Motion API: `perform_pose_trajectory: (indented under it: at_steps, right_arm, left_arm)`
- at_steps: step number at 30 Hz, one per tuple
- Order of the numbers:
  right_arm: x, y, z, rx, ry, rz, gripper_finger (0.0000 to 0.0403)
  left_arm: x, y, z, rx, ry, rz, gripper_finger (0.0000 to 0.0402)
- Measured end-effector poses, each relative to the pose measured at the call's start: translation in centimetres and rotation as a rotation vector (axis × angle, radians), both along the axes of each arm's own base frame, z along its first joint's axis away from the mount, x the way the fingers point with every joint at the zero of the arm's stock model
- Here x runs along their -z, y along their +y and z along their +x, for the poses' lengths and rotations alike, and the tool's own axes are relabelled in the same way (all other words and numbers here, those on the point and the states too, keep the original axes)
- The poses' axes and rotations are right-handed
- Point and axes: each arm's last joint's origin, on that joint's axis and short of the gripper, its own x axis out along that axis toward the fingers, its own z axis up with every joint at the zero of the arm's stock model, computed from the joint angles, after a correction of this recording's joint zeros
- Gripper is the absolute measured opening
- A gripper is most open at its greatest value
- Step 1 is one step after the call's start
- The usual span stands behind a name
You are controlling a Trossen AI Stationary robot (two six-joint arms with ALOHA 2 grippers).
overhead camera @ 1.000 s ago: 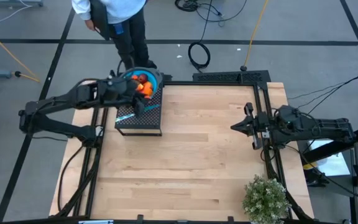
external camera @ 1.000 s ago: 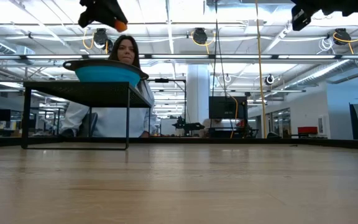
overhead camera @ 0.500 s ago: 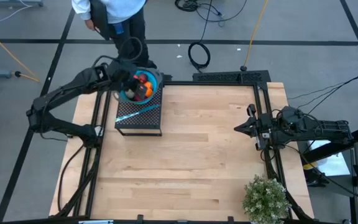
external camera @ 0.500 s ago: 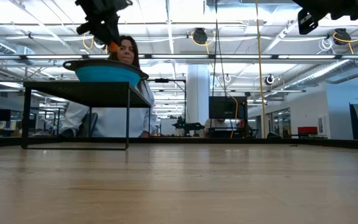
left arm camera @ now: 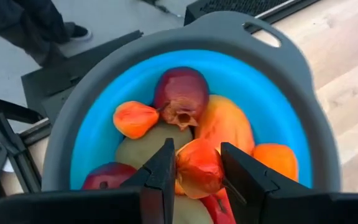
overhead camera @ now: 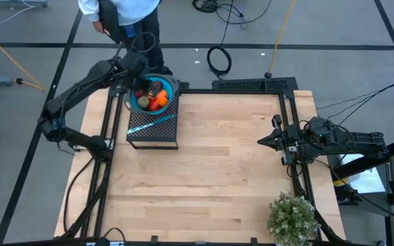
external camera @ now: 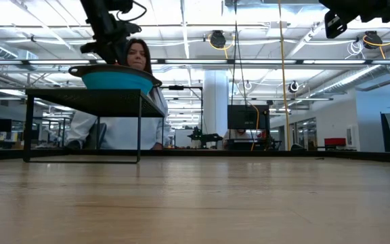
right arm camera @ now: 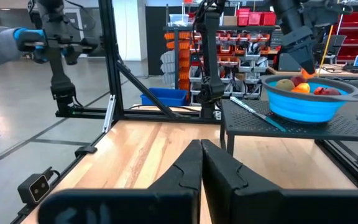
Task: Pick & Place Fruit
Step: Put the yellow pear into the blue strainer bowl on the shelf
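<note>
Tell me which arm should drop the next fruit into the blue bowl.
Left. The left gripper is already over the blue bowl, fingers closed on an orange-red fruit. The right gripper waits by the table's right edge, fingers shut and empty.

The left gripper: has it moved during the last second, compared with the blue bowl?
Yes. The left gripper, shut on a small orange fruit, has moved toward the far table edge and come down over the blue bowl. Before, it was nearer the black stand.
</note>
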Motion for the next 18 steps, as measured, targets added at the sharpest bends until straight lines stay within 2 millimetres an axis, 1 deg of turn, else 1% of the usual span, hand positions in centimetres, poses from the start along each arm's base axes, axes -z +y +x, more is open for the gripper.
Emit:
perform_pose_trajectory:
  at_steps: [6,9,18]
  right_arm:
    - [0.0,0.0,0.0,0.000,0.000,0.001,0.0000]
    - [0.0,0.0,0.0,0.000,0.000,0.001,0.0000]
    - [0.0,0.0,0.0,0.000,-0.001,0.001,0.0000]
  left_arm:
    - [0.6,1.1,-0.4,-0.015,0.020,-0.030,0.0103]
    - [0.8,1.3,-0.8,-0.028,0.037,-0.045,0.0103]
    - [0.8,1.3,-0.9,-0.010,0.051,-0.043,0.0104]
